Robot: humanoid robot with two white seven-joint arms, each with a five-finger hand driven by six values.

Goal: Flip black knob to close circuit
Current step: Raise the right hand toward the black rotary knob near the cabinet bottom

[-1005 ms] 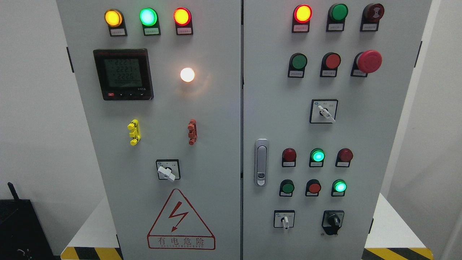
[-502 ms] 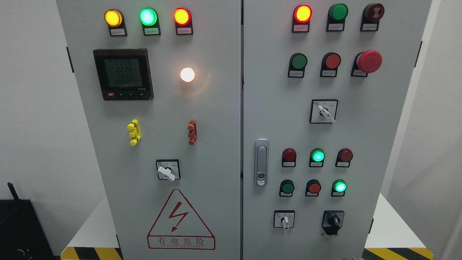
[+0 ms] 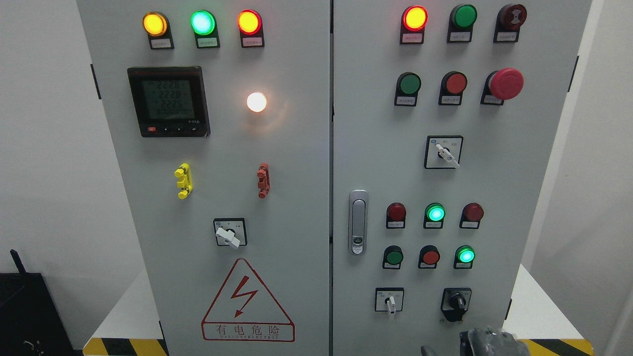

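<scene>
Grey two-door electrical cabinet (image 3: 296, 148), seen head-on. Black knob (image 3: 456, 301) low on the right door, near its right edge, on a black plate, pointing roughly upward. Just beside it to the left, a small white selector switch (image 3: 390, 301). Directly below the knob, at the bottom edge, a grey robot hand (image 3: 487, 342) barely showing, apart from the knob; too little visible to tell whether open or curled, or which arm. On the left door, a red-bordered warning triangle (image 3: 247, 301) with lightning bolt, reading 有电危险. Above it, a digital meter (image 3: 169, 101) showing 2228, 2228 and perhaps 2225. Small labels under the lamps too tiny to read.
</scene>
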